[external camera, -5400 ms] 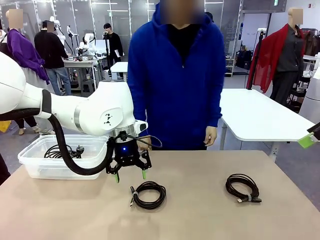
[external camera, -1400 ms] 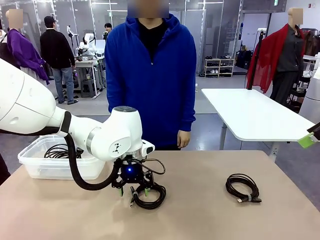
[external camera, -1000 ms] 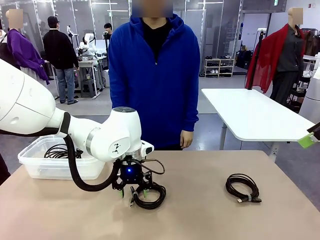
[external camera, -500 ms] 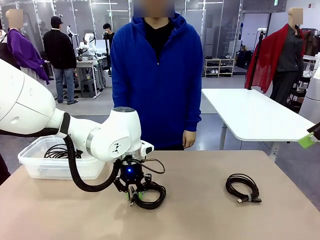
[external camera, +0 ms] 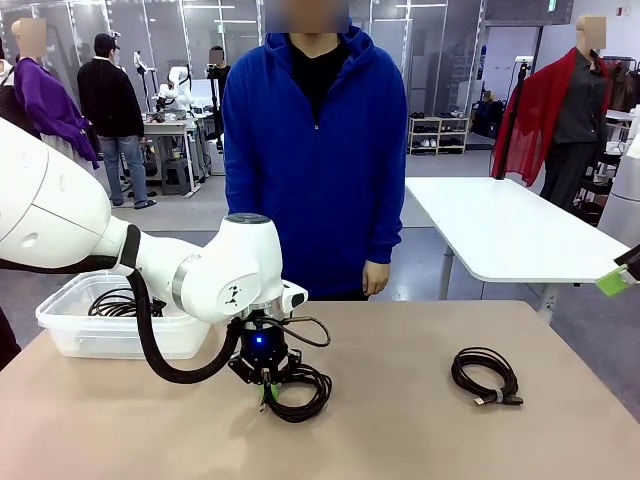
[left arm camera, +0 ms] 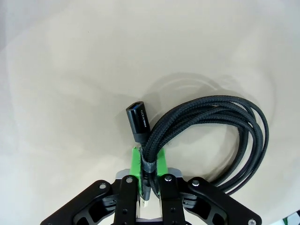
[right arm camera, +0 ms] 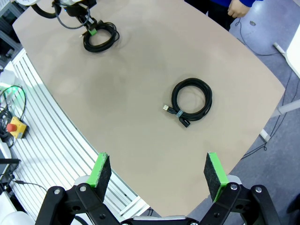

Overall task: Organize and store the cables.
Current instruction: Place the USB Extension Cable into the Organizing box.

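Front: the left gripper [external camera: 268,384] is down on the tabletop [external camera: 400,430], its tips half lost against the coiled cable [external camera: 300,390]; open room lies to its right.

Left wrist: its jaws are clamped tight on the cable's bunched strands, just below the connector [left arm camera: 137,123].

Right wrist: the right gripper [right arm camera: 158,171] gapes wide and empty, with a 2nd cable [right arm camera: 191,101] well ahead of it.

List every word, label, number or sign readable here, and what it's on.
Connector of the cable in the left claw: white print along its side, too small to read.
Left arm: a small black logo mark, no letters.
Green sign overhead: too small to read.
Nothing else reads.
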